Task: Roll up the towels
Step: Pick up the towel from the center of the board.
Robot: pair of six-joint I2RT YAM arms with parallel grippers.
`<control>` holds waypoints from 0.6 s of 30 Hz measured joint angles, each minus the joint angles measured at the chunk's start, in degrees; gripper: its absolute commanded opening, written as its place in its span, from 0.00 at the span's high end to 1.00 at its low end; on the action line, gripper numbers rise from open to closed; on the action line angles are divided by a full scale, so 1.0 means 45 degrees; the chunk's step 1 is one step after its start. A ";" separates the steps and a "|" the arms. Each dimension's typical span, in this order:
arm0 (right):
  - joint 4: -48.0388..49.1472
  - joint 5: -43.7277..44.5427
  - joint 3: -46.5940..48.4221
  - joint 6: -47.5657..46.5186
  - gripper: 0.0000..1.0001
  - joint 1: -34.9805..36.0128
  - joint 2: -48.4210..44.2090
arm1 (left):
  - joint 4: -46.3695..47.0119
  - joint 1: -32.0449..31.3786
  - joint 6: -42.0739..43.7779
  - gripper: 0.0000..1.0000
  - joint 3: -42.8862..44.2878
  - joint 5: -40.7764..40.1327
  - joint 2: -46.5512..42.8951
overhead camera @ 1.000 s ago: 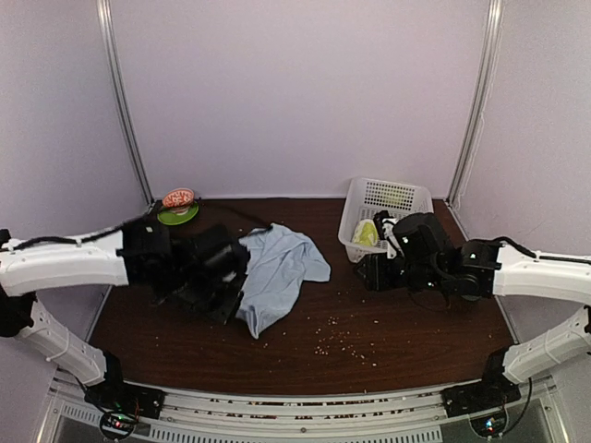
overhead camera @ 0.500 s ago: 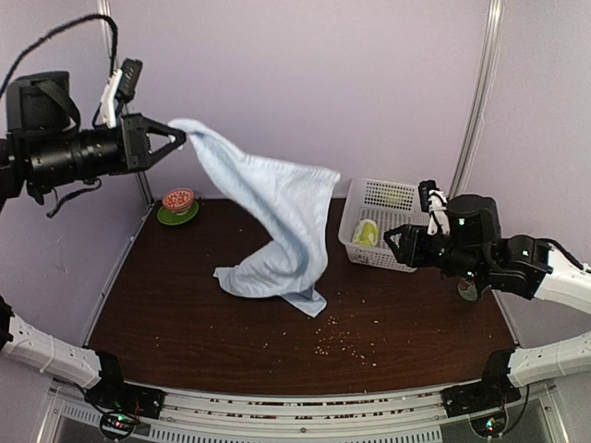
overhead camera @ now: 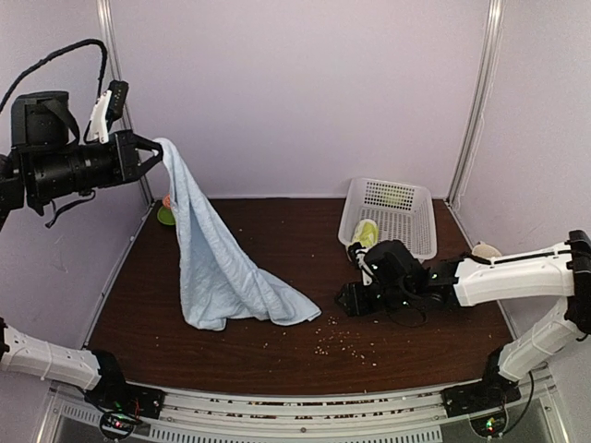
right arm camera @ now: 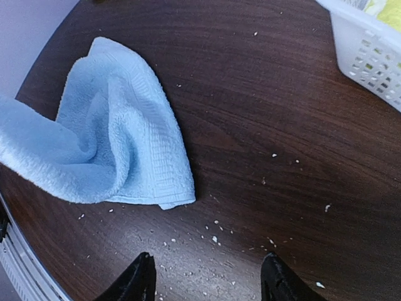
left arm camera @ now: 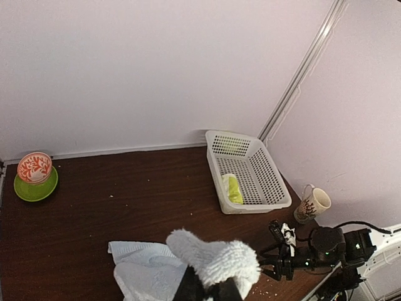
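The light-blue towel (overhead camera: pixel 211 272) hangs by one corner from my left gripper (overhead camera: pixel 159 153), raised high at the left. Its lower end lies spread on the table. In the left wrist view the towel (left arm camera: pixel 219 258) bunches over the shut gripper (left arm camera: pixel 210 291). My right gripper (overhead camera: pixel 354 297) is low over the table, just right of the towel's near corner. The right wrist view shows the gripper (right arm camera: pixel 207 277) open and holding nothing, with the towel (right arm camera: pixel 119 141) lying ahead of it to the left. The yellow-green towel (overhead camera: pixel 367 233) (left arm camera: pixel 232 188) lies in the white basket (overhead camera: pixel 392 183).
The basket (left arm camera: pixel 250 207) (right arm camera: pixel 366 53) stands at the back right. A mug (left arm camera: pixel 313 202) stands to its right. A red-patterned cup on a green saucer (left arm camera: pixel 35 177) is at the back left, mostly behind the hanging towel. Crumbs (overhead camera: pixel 340 341) are scattered on the table's front middle.
My left gripper lifted the blue towel off the table to high at the left, and the cloth now hangs straighter. My right arm came down and left toward the towel's corner.
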 measured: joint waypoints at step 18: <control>-0.1564 -0.0010 0.3847 -0.0840 0.34 0.1292 0.5430 | -0.1137 0.0000 0.0107 1.00 -0.1039 -0.1127 -0.0835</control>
